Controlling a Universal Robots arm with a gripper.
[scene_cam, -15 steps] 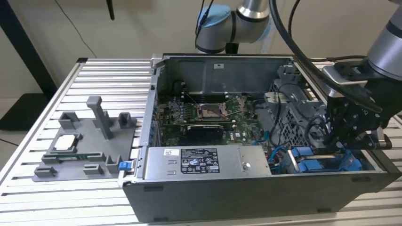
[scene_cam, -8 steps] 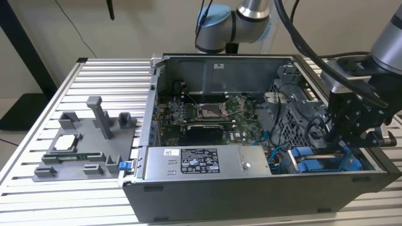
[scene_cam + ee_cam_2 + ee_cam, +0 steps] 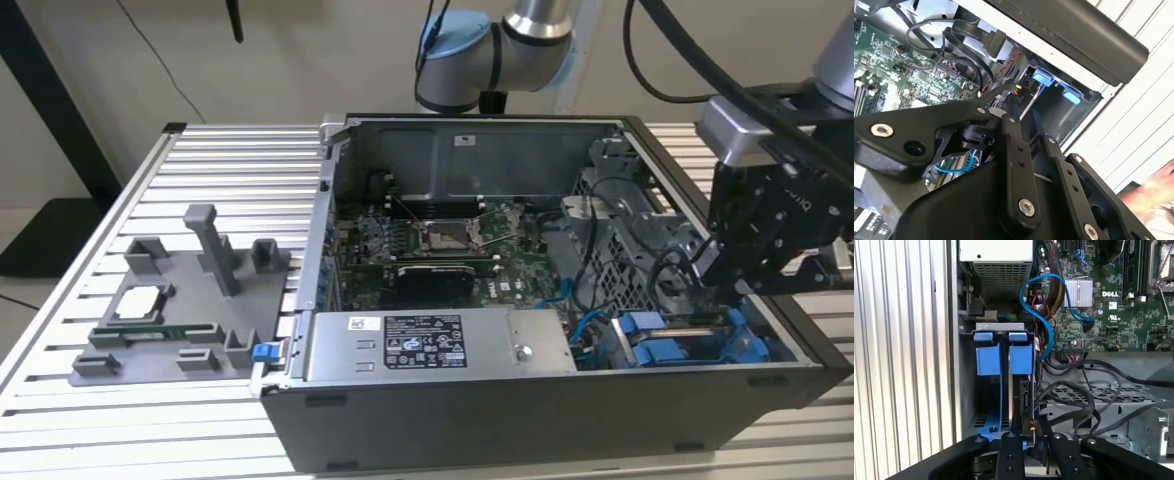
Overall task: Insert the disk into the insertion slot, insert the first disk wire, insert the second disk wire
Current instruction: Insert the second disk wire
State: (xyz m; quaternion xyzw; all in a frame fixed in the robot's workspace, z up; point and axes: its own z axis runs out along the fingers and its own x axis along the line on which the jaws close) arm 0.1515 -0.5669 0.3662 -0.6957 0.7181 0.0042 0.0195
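Ribbed aluminium formed the table (image 3: 200, 170) in the exterior view. On that view's left sat a grey tray (image 3: 200, 330) carrying a chip (image 3: 138, 303) and a memory stick (image 3: 154, 331). Just right of it stood the open case (image 3: 534, 430), with the power supply (image 3: 427, 345) along its near edge and the motherboard (image 3: 427, 240) behind that. Further right, in the first wrist view, a blue cable (image 3: 1046, 300) looped from the board towards the case's corner. At the exterior view's right, in the near corner of the case, lay the slot (image 3: 687, 335), grey metal with blue rails. The disk (image 3: 1024, 395) sat inside it. The first wrist view showed two blue carrier tabs side by side and, below one of them, what looked like the disk's dark edge, standing on its side. Black wires (image 3: 1079, 400) curled just beside the slot, over a perforated cage. The black end effector (image 3: 731, 282) hung over the slot, its tip down inside the case and close to the disk. Whether it gripped anything could not be told.
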